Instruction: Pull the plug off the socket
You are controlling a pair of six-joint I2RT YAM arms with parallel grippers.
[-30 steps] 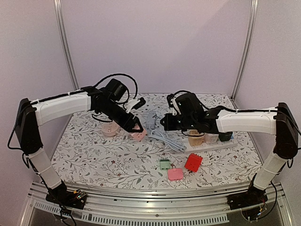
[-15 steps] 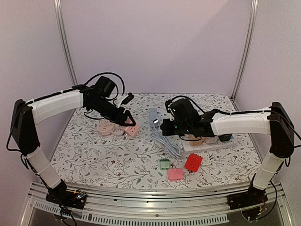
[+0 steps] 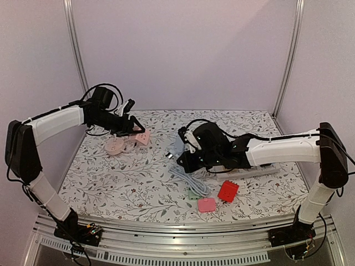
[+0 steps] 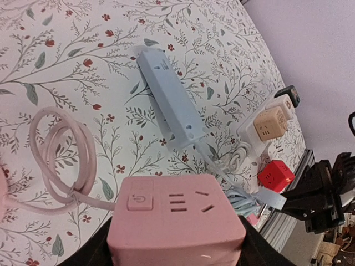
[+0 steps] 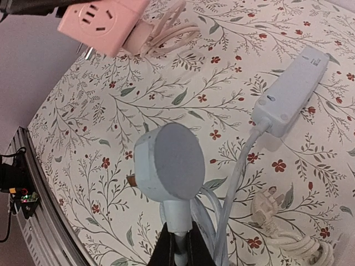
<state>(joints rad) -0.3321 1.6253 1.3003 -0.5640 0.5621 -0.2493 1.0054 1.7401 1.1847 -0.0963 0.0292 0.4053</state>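
The pink cube socket [image 4: 175,219] is clamped in my left gripper [image 4: 175,249], held above the table at the back left [image 3: 142,137]. Its face shows empty slots and a power button. Its pink cord [image 4: 61,160] lies coiled on the table below. My right gripper [image 5: 177,246] is shut on the neck of a round light-blue plug [image 5: 169,160] and holds it above the table's middle [image 3: 173,155]. The plug is clear of the pink socket [image 5: 102,19], with a wide gap between them. The plug's cable runs down to a blue coil [image 3: 191,180].
A light-blue power strip [image 4: 169,100] lies on the floral table between the arms. A white strip [image 3: 249,169] with beige cube adapters [image 4: 269,124] sits at the right. A red cube [image 3: 228,190], a pink block [image 3: 206,204] and a green piece [image 3: 194,193] lie near the front. A loose white plug [image 5: 272,202] is there too.
My left gripper has carried the pink socket back and to the left. My right gripper has moved left and nearer with the blue plug. The gap between them has widened.
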